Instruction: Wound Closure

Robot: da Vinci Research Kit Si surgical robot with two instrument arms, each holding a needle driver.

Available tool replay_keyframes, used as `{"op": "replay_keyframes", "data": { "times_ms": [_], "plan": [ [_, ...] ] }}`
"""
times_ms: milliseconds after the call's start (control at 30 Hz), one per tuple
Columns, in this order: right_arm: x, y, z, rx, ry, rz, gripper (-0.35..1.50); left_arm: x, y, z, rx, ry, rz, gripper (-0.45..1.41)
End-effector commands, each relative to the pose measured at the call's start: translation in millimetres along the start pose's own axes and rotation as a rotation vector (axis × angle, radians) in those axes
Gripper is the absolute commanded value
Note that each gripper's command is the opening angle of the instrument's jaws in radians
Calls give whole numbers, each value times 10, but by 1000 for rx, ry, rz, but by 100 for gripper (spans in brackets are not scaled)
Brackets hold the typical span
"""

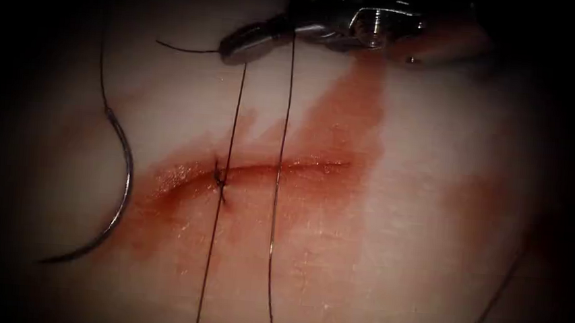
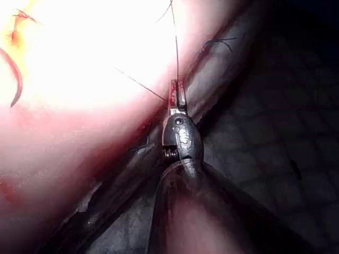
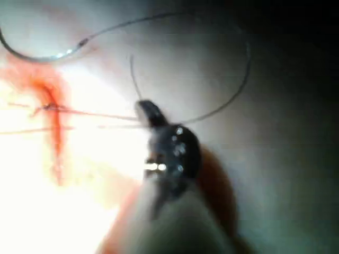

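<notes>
The tissue (image 1: pixel 399 210) has a cut (image 1: pixel 267 168) with a knot (image 1: pixel 220 177) near its left end. The curved needle (image 1: pixel 122 190) lies free on the tissue's surface, left of the cut, held by neither tool. My right tool (image 1: pixel 245 43) sits beyond the cut, jaws shut on the thread (image 1: pixel 229 144) that runs taut through the knot. A short tail (image 1: pixel 180 48) sticks out leftward. A second strand (image 1: pixel 278 181) crosses the cut further right. In the left wrist view my left tool (image 2: pixel 177 91) is shut on thread (image 2: pixel 175 37). The right wrist view shows the right tool (image 3: pixel 145 112), knot (image 3: pixel 48 108) and needle (image 3: pixel 42 54).
Red fluid (image 1: pixel 345 111) stains the tissue around the cut and streaks up toward the right tool. Loose thread (image 1: pixel 103 67) trails upward from the needle's rear end. A dark mat (image 2: pixel 275 159) lies beside the tissue's edge.
</notes>
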Motion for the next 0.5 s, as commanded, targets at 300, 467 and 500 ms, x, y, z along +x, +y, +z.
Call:
{"op": "replay_keyframes", "data": {
  "times_ms": [300, 467, 500],
  "plan": [
    [-1, 7, 6, -14, 11, 2, -35, -15, 7, 1, 0, -7, -2, -45],
    [-1, 2, 12, 31, 19, 2, -35, 8, 5, 3, 1, -12, -22, -45],
    [-1, -1, 13, 44, 29, 1, -35, 15, 4, 3, -1, -7, -28, -45]
  ]
}}
